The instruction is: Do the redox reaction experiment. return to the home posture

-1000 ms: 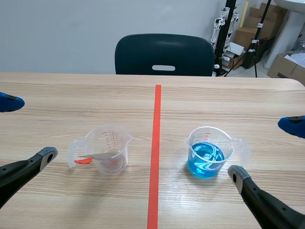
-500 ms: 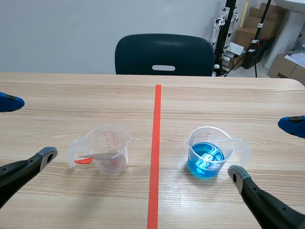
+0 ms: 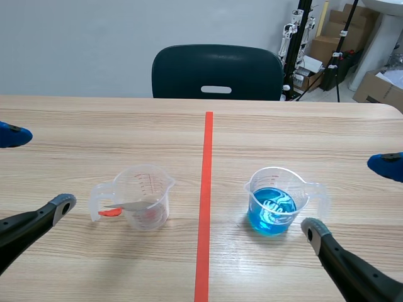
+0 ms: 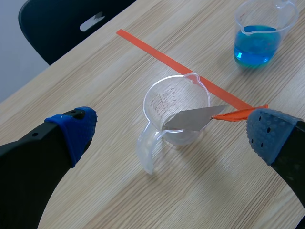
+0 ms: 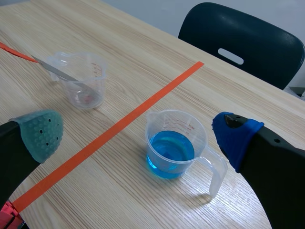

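A clear measuring cup [image 3: 143,196] [image 4: 174,117] [image 5: 82,78] stands left of the red tape line, with a metal spatula with an orange-red handle [image 3: 123,206] [image 4: 205,117] [image 5: 52,67] resting across it. A second clear cup holding blue liquid [image 3: 275,201] [image 5: 175,143] [image 4: 259,33] stands right of the line. My left gripper [image 3: 22,170] [image 4: 167,129] is open at the left edge, short of the spatula cup. My right gripper [image 3: 352,195] [image 5: 138,131] is open at the right edge, nothing between its fingers.
A dark chair [image 3: 217,72] is pushed against the table's far edge. Boxes and stands [image 3: 340,44] fill the room's back right corner. The red tape line [image 3: 204,201] runs down the table's middle.
The blue liquid swirls slightly in its cup. Both arms and both cups have kept their places.
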Motion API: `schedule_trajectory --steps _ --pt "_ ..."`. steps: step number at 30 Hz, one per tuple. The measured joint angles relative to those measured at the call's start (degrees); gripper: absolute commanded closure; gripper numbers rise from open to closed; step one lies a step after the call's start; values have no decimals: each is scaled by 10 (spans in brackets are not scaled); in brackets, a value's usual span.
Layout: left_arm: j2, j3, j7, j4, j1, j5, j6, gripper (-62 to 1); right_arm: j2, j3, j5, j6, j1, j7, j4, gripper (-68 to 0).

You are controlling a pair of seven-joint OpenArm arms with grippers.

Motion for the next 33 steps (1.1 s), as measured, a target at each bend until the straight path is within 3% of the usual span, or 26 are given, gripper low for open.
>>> schedule_trajectory --steps 10,16,19,22,26,29,33 --pt "5 0 0 0 0 0 0 -623 0 0 0 0 0 0 0 -679" --pt "55 0 1 0 0 13 0 -623 0 0 0 0 0 0 0 -679" --pt "82 0 -2 0 5 41 0 -623 0 0 0 0 0 0 0 -679" --pt "103 -5 -42 0 37 62 13 -623 0 0 0 0 0 0 0 -679" --pt "114 -44 -113 0 109 63 43 -623 0 0 0 0 0 0 0 -679" --pt "123 -86 -143 0 155 62 43 -623 0 0 0 0 0 0 0 -679" --pt "165 -130 -186 9 203 62 44 -623 -2 0 0 0 0 0 0 -679"
